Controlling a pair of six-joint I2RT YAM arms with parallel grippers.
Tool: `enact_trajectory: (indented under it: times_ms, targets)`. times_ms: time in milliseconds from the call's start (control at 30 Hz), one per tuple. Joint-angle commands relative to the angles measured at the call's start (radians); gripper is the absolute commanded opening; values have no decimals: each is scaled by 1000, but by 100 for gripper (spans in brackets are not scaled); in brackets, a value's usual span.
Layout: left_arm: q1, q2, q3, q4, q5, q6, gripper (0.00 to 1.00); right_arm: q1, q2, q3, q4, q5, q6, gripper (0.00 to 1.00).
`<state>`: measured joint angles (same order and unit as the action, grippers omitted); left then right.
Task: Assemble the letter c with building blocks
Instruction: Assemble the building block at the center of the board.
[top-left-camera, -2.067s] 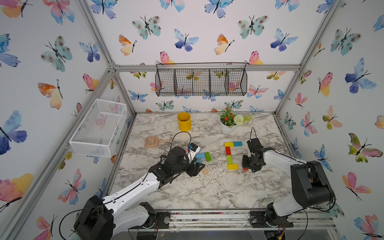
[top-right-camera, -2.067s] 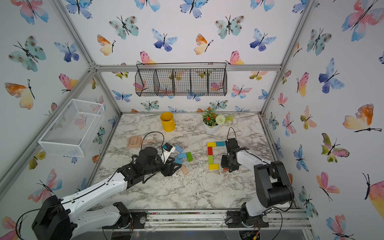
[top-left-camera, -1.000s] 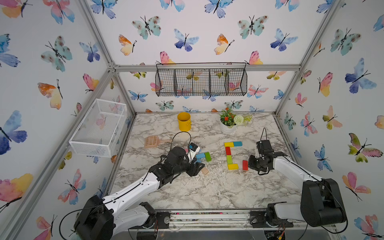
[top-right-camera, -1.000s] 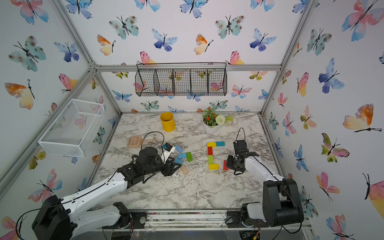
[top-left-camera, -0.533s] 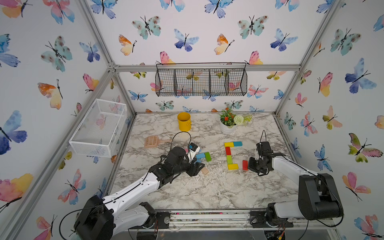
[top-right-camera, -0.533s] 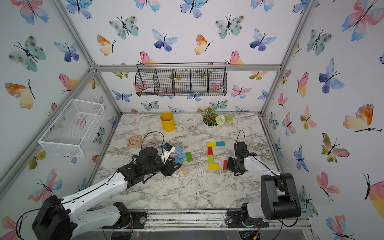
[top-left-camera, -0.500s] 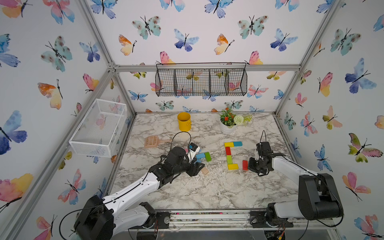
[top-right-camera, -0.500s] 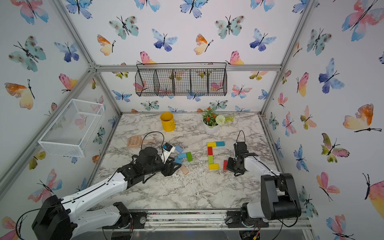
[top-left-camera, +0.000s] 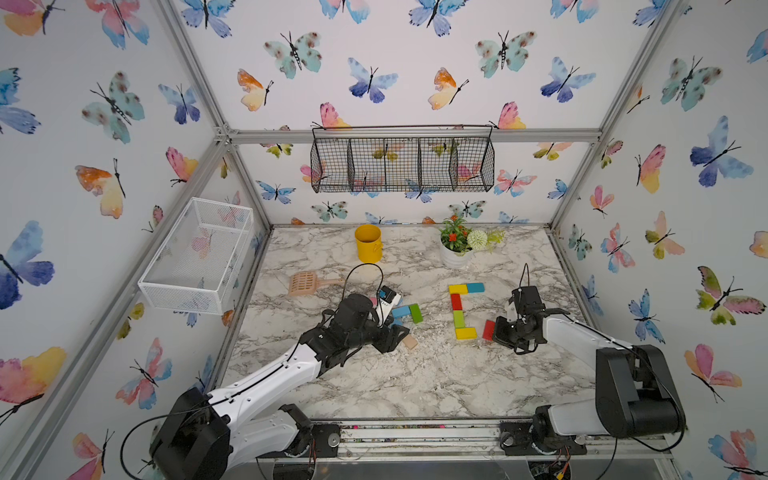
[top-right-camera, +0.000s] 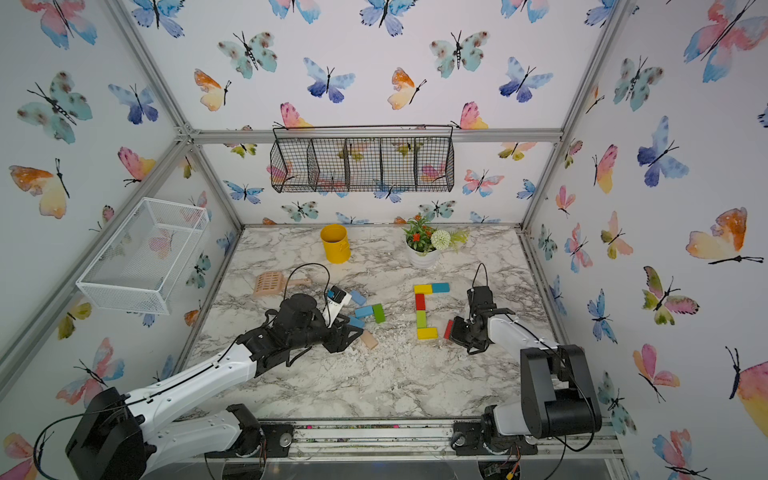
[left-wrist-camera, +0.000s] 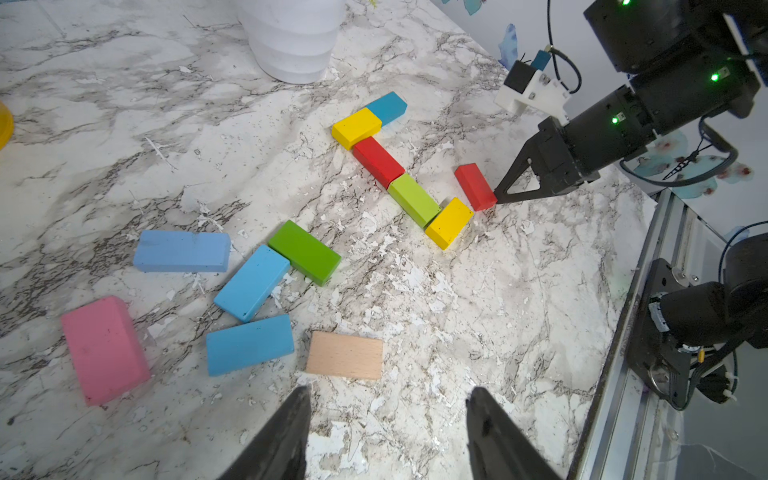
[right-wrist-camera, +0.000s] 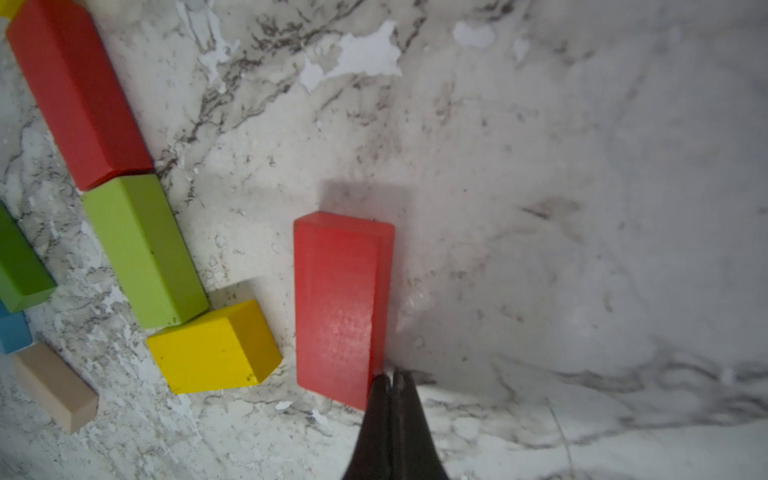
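Resting my right gripper (right-wrist-camera: 390, 380) with jaws shut together, nothing held, tips at end corner of loose red block (right-wrist-camera: 336, 307). Loose red block flat on table (right-wrist-camera: 582, 208), just beside lower yellow block (right-wrist-camera: 214, 349), narrow gap between. Partial C laid out: teal block (left-wrist-camera: 388, 107), upper yellow block (left-wrist-camera: 356, 126), middle red block (left-wrist-camera: 377, 161), light green block (left-wrist-camera: 413, 199), lower yellow block. My left gripper (left-wrist-camera: 388, 395) open, empty, hovering just beside tan block (left-wrist-camera: 345, 354) among spare blocks (left-wrist-camera: 249, 282).

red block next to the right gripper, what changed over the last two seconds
The right gripper moved off the loose red block, drew back, shut its jaws and returned to touch the block's corner. The left gripper and the other blocks stayed put.
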<state>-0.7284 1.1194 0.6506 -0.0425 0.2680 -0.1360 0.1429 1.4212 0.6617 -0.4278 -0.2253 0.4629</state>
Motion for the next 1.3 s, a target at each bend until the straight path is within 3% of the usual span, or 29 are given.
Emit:
enact_trajectory:
  times_ms: [0,1267]
  targets:
    - [-3,6,22,3,-9,0,61,-5,12,-2,18,-43,9,3]
    - [-2,17,26,1,-10,-1,61,-3,18,12,61,-139,32,5]
